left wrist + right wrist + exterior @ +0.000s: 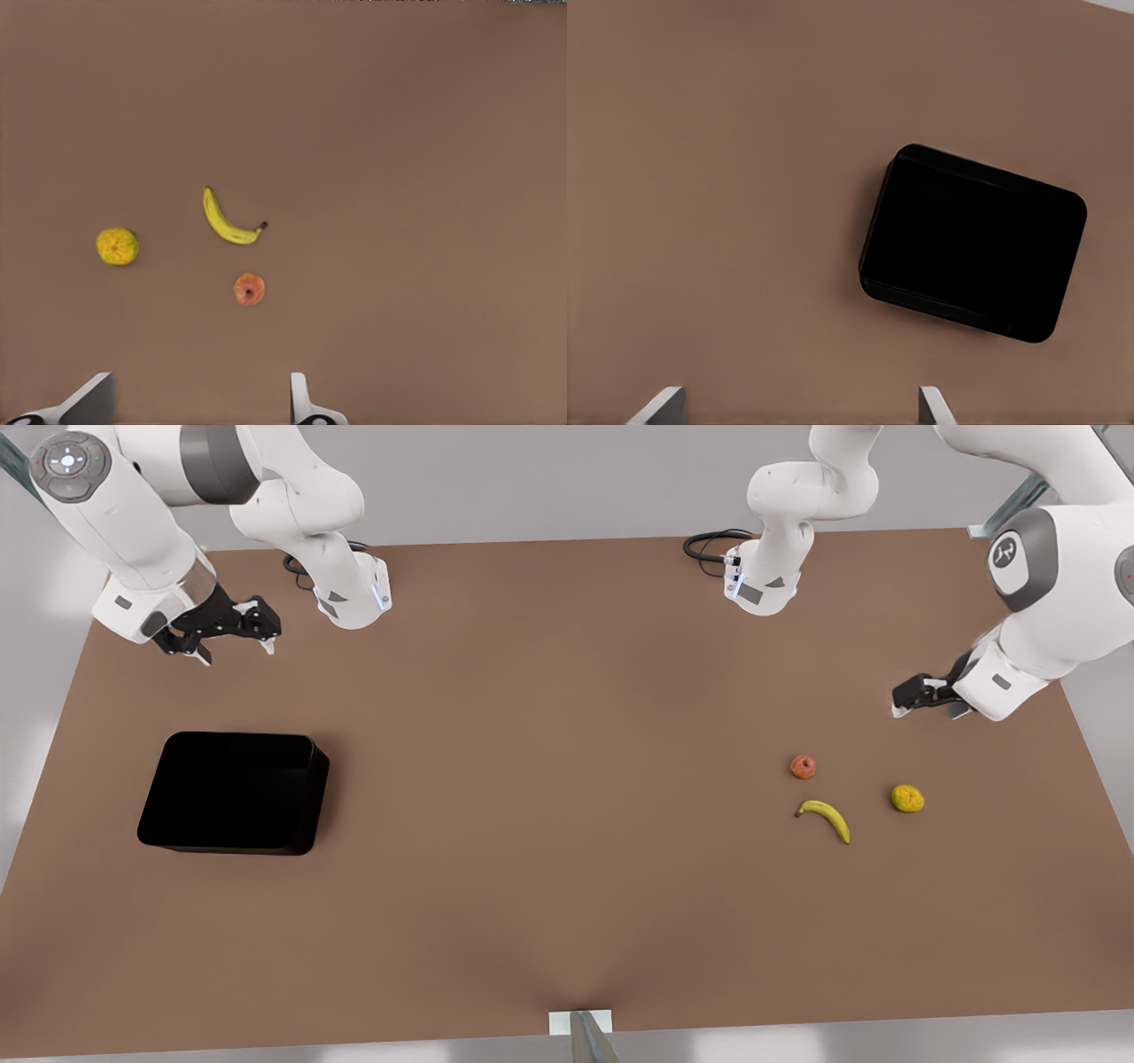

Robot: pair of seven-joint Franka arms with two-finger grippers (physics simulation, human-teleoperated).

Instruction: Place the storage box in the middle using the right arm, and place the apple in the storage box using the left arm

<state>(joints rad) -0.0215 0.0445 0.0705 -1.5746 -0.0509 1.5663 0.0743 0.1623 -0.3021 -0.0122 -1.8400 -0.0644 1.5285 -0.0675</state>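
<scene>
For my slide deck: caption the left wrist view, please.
Open left gripper hovers above the apple, banana and lumpy yellow fruit.

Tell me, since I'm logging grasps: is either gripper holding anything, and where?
Nothing is held. Left gripper and right gripper hover open above the table.

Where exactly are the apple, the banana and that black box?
apple (803, 766), front view, middle of the red-orange fruit.
banana (827, 817), front view, middle of its curved yellow body.
storage box (312, 797), front view, outer wall on the front view's right side.
</scene>
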